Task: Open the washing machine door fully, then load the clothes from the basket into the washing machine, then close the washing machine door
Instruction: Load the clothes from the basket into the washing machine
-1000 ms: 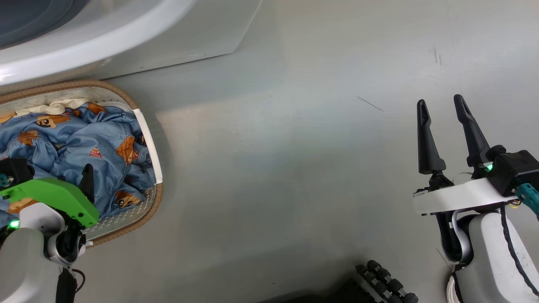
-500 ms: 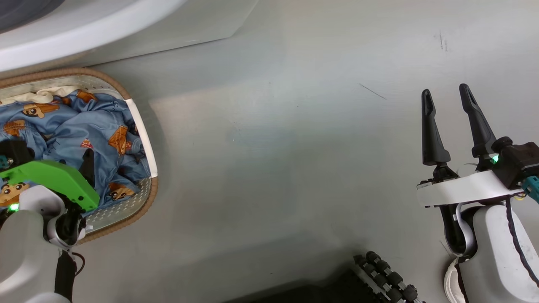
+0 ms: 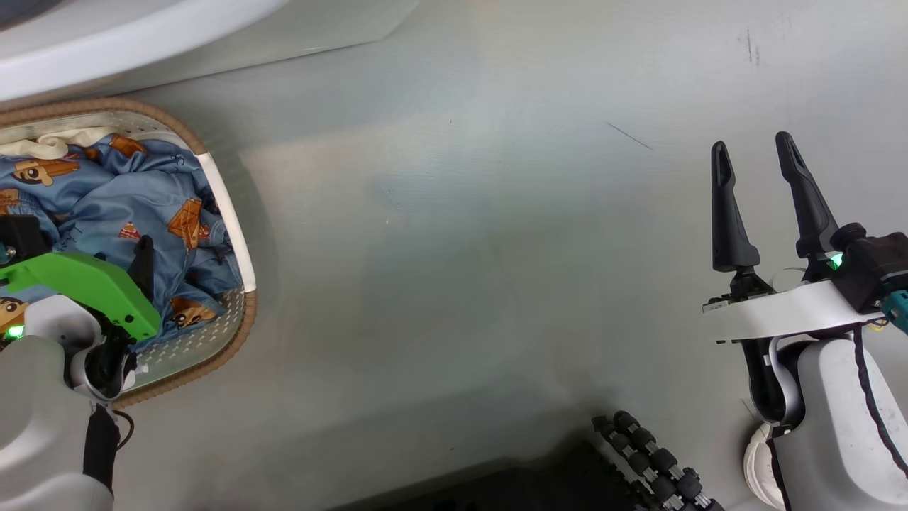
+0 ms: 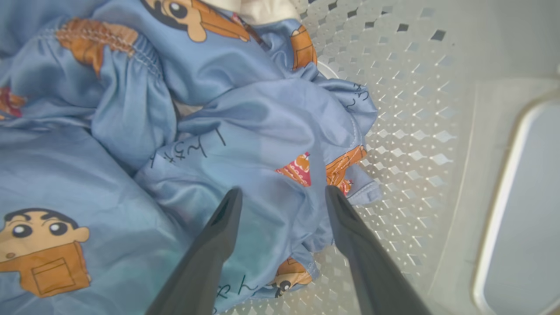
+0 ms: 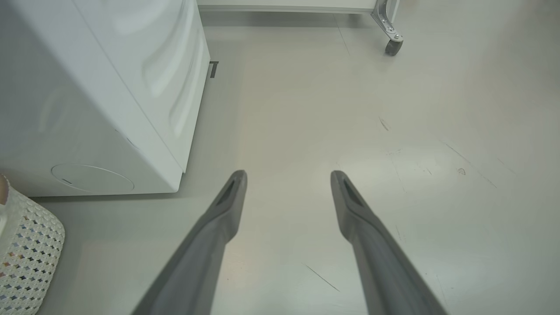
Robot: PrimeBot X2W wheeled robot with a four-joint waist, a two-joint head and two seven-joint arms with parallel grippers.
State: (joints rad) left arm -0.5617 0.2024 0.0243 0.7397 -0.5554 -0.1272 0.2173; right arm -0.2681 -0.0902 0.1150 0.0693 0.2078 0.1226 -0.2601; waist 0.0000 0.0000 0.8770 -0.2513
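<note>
left hand (image 4: 283, 192) still hangs released over the clothes (image 4: 245, 131) at 9 o'clock; only the view shifted, no grab yet.

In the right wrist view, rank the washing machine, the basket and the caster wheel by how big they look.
1. washing machine, largest by far.
2. basket, cut off by the frame edge.
3. caster wheel, smallest, but farthest away, so its real size is unsure.

My left gripper (image 4: 282, 194): fingers spread wide, pointing down from a bent wrist. My right gripper (image 3: 751, 142): fingers spread wide, pointing forward, low at my right.
</note>
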